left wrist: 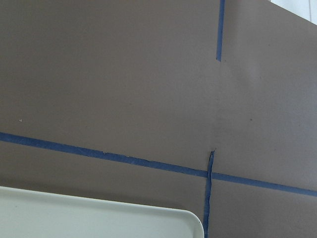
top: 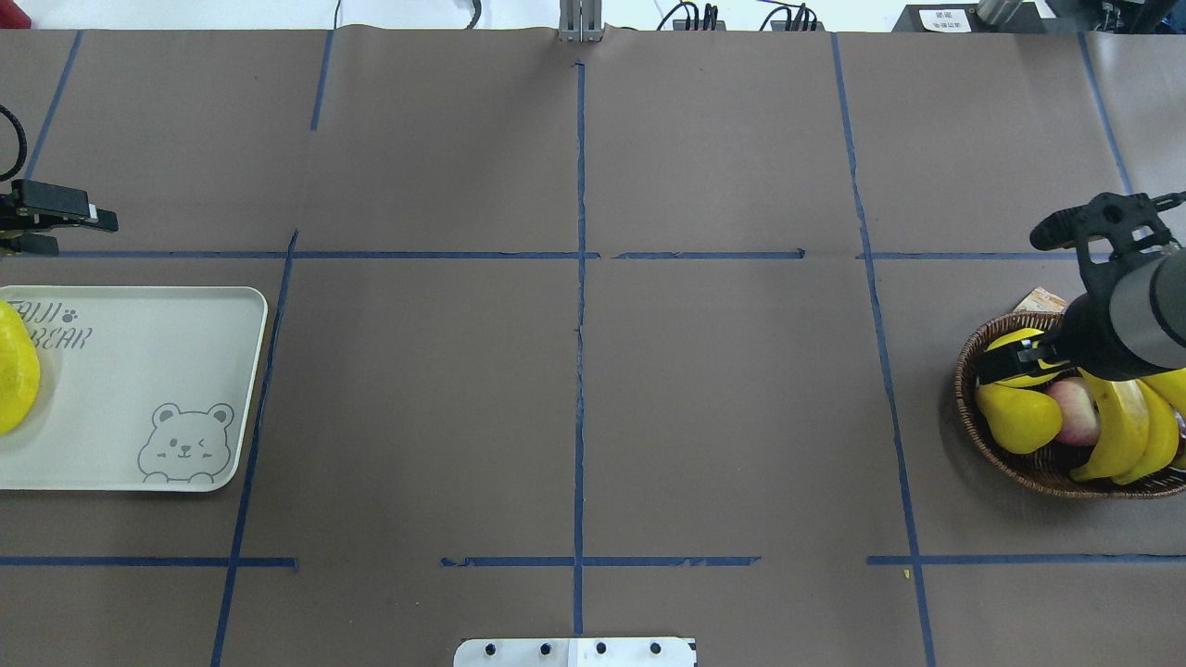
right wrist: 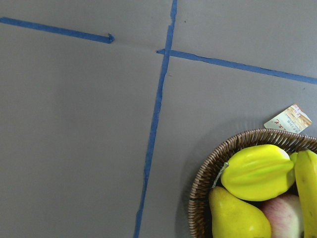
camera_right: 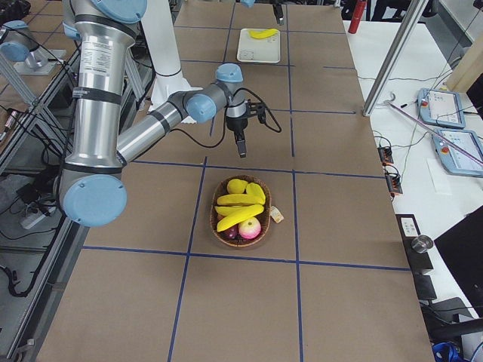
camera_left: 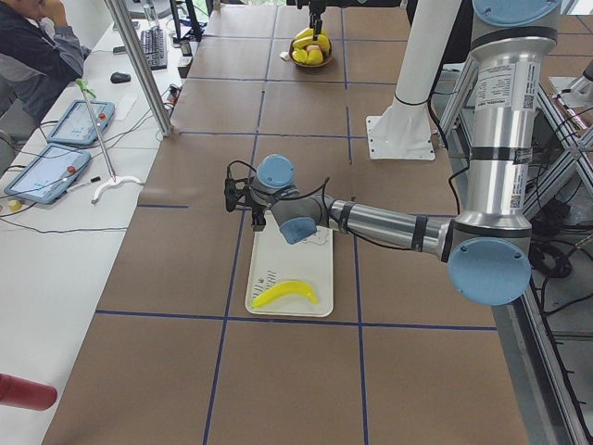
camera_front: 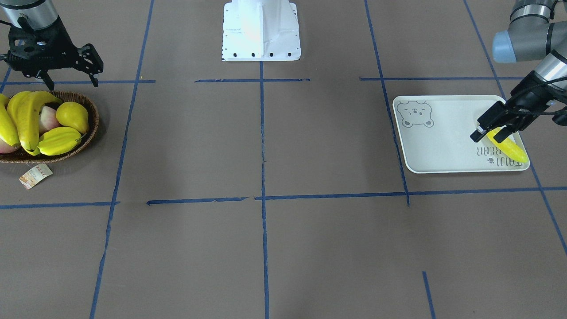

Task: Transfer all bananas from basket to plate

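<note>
One banana (camera_front: 509,149) lies on the pale bear plate (camera_front: 443,137) near its lettered end; it also shows in the overhead view (top: 14,366) and the left side view (camera_left: 285,293). My left gripper (camera_front: 489,132) is open and empty high above the table, just past the plate's long lettered edge (top: 139,371). Three bananas (camera_front: 27,117) lie in the wicker basket (camera_front: 92,133), also seen overhead (top: 1126,428). My right gripper (camera_front: 73,83) is open and empty, hovering high near the basket's rim (top: 968,357) on the side towards the table's middle.
The basket also holds a ridged starfruit (camera_front: 60,141), a yellow pear (camera_front: 73,116) and a pink apple (camera_front: 48,120). A paper tag (camera_front: 35,175) lies beside the basket. The white robot base (camera_front: 261,31) stands between the arms. Blue tape lines cross the brown table.
</note>
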